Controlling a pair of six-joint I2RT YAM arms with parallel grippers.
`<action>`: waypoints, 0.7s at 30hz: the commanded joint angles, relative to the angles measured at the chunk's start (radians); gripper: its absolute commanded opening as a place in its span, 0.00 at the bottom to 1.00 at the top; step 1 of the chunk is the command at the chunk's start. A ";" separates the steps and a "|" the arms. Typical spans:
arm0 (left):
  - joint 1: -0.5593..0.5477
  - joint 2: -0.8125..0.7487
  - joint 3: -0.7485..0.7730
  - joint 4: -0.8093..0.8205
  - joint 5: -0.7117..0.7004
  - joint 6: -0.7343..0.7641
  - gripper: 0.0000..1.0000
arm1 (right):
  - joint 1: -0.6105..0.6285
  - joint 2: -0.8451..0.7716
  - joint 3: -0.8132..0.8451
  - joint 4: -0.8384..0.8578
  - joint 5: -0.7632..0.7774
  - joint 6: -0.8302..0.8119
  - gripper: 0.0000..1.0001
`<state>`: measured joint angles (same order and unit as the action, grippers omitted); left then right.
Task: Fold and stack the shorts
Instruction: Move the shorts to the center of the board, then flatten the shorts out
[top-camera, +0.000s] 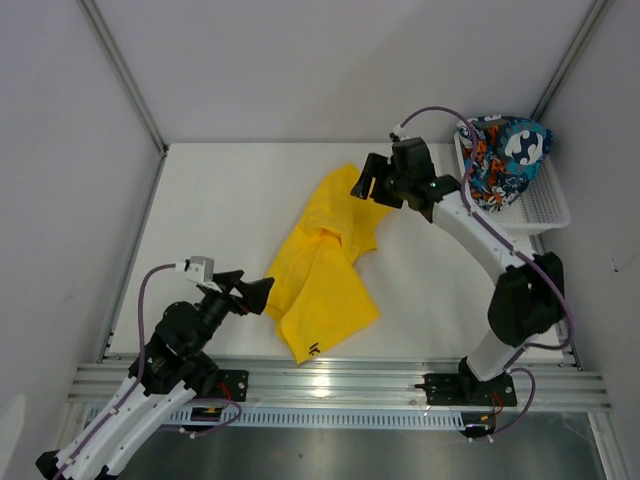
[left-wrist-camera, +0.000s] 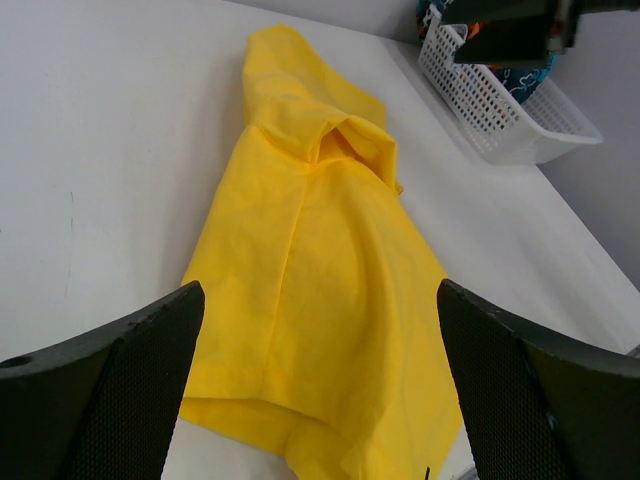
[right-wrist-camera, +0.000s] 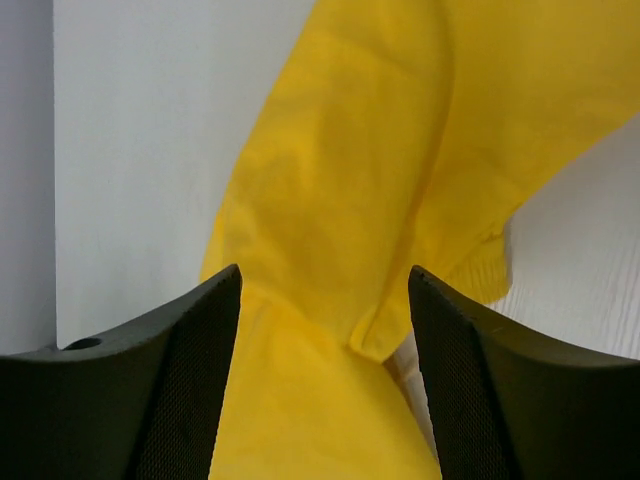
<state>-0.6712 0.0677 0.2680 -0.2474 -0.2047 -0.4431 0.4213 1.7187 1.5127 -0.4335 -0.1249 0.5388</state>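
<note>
Top view gives the layout: yellow shorts (top-camera: 325, 270) lie loosely crumpled mid-table (top-camera: 220, 200), running diagonally from near the front edge up toward the back right, upper part bunched and folded over. This view has both arms at once. Left gripper (top-camera: 262, 295) hovers at near left, tips just beside the shorts' left edge. Right gripper (top-camera: 368, 180) is over the far top corner of the yellow cloth. Left wrist view adds detail the top view flattens: the fold near the far end stands up as an open pocket. The near hem lies ahead of the fingers, apart from them; jaws wide apart, nothing in them. Right wrist view is close-up only: yellow cloth fills the gap between its fingers, a folded seamed edge visible, bare table at left and right. Its jaws stand apart and the cloth looks to lie below them, not pinched. White mesh basket (top-camera: 545, 215) sits at the table's back right corner, well apart from the yellow pair. Printed shorts (top-camera: 505, 150) are heaped in it, piled above the rim at the far end, near end bare. Basket and print show in top and left wrist views only, in the latter partly hidden behind the right arm.
</note>
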 joint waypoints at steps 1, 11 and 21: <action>-0.004 0.049 -0.010 0.054 0.033 0.021 0.99 | 0.039 -0.195 -0.173 0.055 0.073 -0.051 0.69; -0.005 0.345 0.013 0.119 0.197 -0.066 0.99 | 0.134 -0.334 -0.505 0.114 0.064 -0.089 0.67; -0.014 0.307 -0.001 0.011 0.270 -0.207 0.99 | 0.140 -0.332 -0.638 0.200 0.034 -0.091 0.67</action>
<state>-0.6750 0.4129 0.2668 -0.2287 0.0135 -0.6041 0.5613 1.4143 0.8902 -0.3084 -0.0917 0.4656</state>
